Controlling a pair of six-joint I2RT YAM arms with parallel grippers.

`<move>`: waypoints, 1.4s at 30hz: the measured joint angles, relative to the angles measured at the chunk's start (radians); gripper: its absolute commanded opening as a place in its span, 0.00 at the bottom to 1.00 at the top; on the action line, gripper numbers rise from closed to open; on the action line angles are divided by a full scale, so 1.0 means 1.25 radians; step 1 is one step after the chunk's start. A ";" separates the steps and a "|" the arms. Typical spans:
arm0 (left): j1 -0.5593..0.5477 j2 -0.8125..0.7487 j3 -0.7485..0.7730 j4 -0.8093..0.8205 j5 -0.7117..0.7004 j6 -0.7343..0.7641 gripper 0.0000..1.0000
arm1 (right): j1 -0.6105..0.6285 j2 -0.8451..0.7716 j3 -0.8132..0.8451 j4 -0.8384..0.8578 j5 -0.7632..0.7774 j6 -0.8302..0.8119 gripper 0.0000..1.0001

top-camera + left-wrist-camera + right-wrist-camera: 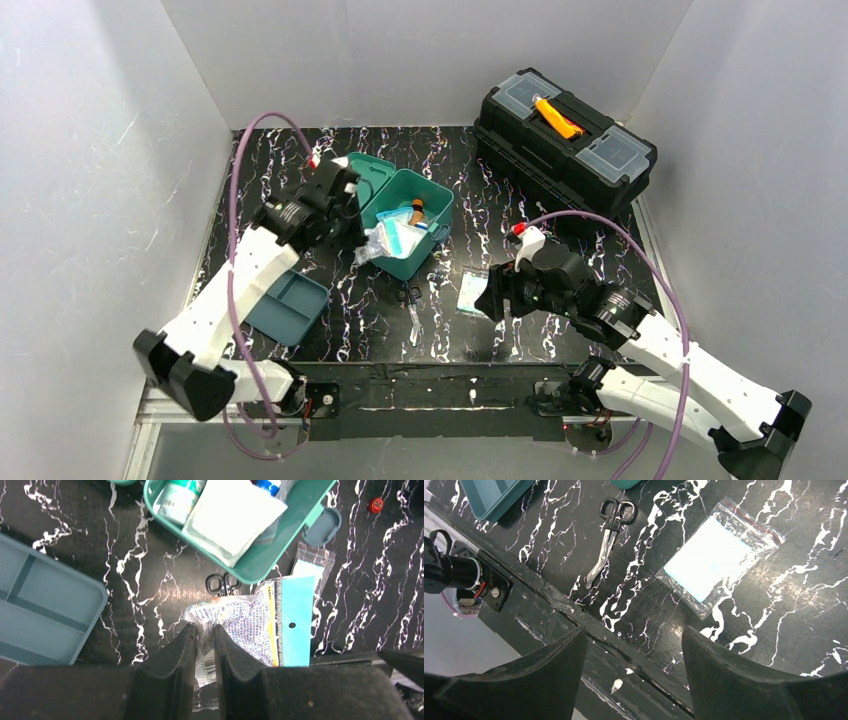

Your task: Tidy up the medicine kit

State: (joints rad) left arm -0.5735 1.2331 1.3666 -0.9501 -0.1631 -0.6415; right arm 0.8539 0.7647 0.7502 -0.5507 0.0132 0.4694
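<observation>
At the near edge of the table a black strip runs under our right gripper, whose jaws stand wide with nothing between them. Just beyond its fingertips and a little to the left, a zip bag with a pale blue pad lies flat on bare marbled surface. The scissors lie to its left, with open table around both. At the near left sits the darker inner tray, apart from the box.

Our left gripper has its jaws narrow, pinching a crinkled packet printed in blue with a yellow stripe and a teal card. The packet hangs just on the near side of the medicine kit.

The kit is a teal box with rounded corners, standing mid-table with its lid open at the back. A white gauze pad lies inside it, by the near rim. Far right, a black toolbox sits against the white walls closing three sides.
</observation>
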 measured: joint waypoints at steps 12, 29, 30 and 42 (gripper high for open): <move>0.019 0.328 0.184 0.075 -0.009 0.002 0.00 | 0.000 -0.045 -0.013 -0.007 0.050 0.027 0.78; 0.069 0.677 0.424 0.105 -0.005 -0.055 0.00 | 0.000 -0.109 -0.060 -0.019 0.047 0.059 0.79; 0.071 0.691 0.438 0.105 -0.005 -0.057 0.07 | 0.000 -0.109 -0.063 -0.020 0.047 0.060 0.79; 0.068 0.710 0.436 0.123 0.005 -0.052 0.55 | 0.000 -0.079 -0.063 -0.018 0.048 0.061 0.83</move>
State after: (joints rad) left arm -0.4889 2.1208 1.9114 -0.7963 -0.1566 -0.7059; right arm 0.8539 0.6662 0.6708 -0.5735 0.0731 0.5457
